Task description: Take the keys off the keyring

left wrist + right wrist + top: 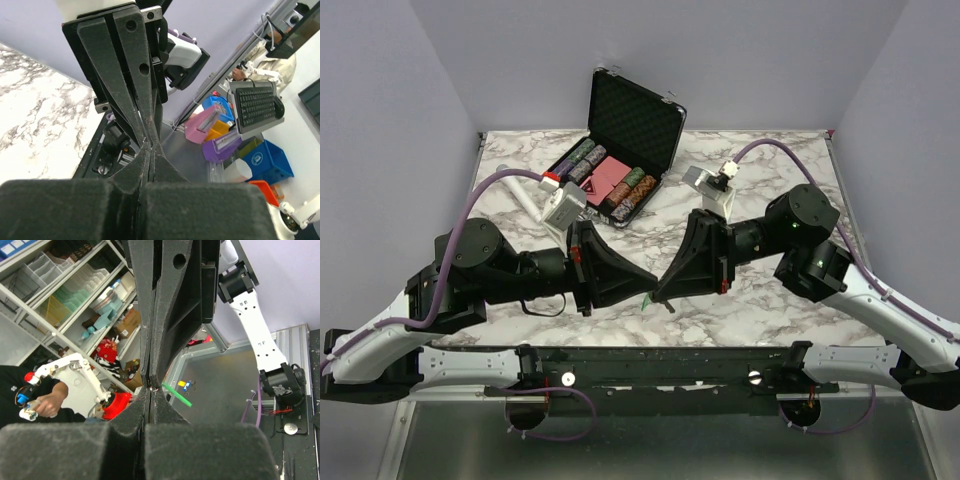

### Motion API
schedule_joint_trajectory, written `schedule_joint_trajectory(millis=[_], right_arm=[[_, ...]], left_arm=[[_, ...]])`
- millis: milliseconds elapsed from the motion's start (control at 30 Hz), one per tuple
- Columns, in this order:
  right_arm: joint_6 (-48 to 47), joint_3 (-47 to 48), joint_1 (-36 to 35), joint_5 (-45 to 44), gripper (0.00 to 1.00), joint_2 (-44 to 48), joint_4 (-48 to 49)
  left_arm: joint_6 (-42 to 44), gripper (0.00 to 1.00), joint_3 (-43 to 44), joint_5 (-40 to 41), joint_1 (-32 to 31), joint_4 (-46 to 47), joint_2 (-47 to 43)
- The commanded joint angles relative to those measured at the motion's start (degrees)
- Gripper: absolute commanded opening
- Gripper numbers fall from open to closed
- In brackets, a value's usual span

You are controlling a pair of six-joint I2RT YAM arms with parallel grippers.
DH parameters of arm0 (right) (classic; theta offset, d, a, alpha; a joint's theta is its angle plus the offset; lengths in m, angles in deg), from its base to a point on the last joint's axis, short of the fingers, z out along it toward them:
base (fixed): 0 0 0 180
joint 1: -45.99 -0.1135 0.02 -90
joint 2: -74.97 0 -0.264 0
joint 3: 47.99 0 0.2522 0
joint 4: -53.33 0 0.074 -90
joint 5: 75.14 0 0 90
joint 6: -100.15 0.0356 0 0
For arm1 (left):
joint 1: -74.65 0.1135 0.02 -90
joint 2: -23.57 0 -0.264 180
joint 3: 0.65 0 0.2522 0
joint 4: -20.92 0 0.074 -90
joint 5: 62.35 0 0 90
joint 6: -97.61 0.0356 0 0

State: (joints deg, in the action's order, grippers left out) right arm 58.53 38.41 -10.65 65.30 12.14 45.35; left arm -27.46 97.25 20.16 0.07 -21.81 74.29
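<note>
Left arm (490, 265), right arm (800, 235): round black joint housings, white shell links toward the bases. A purple cable (472, 200) arcs off each wrist, and a thin black wire (545, 310) loops under the left forearm. White boxy wrist camera (563, 208) on each arm. Small green lights on the right arm's black housings; red tabs at both wrists. Jaws matte black, grainy, long tapering wedges with round holes near the wide end.

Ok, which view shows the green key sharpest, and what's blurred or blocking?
Right wrist: green key sharp, own near pads soft, filling the bottom. Left wrist: key hidden behind dark fingers. Top external: evenly lit, key a tiny speck.
</note>
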Motion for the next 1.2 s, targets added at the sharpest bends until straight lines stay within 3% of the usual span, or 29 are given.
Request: schedule_joint_trajectory(millis=[0, 333, 800, 1167], right_arm=[[-2.4, 2.0, 0.2, -1.7, 0.01, -2.5, -5.7], [-5.5, 6.5, 0.1, 0.7, 0.01, -4.9, -11.5], [-9.1, 8.6, 0.2, 8.9, 0.01, -9.2, -17.9], [-6.3, 3.8, 0.3, 13.8, 0.01, -8.9, -13.8]], left_arm=[[1.8, 0.0, 2.9, -10.3, -0.7, -1.0, 3.9], [5.9, 0.0, 8.4, -16.5, -0.7, -7.0, 7.6], [13.5, 0.0, 9.4, -30.6, -0.7, -13.6, 11.9], [18.3, 0.0, 10.1, -40.4, -0.7, -15.6, 16.5]])
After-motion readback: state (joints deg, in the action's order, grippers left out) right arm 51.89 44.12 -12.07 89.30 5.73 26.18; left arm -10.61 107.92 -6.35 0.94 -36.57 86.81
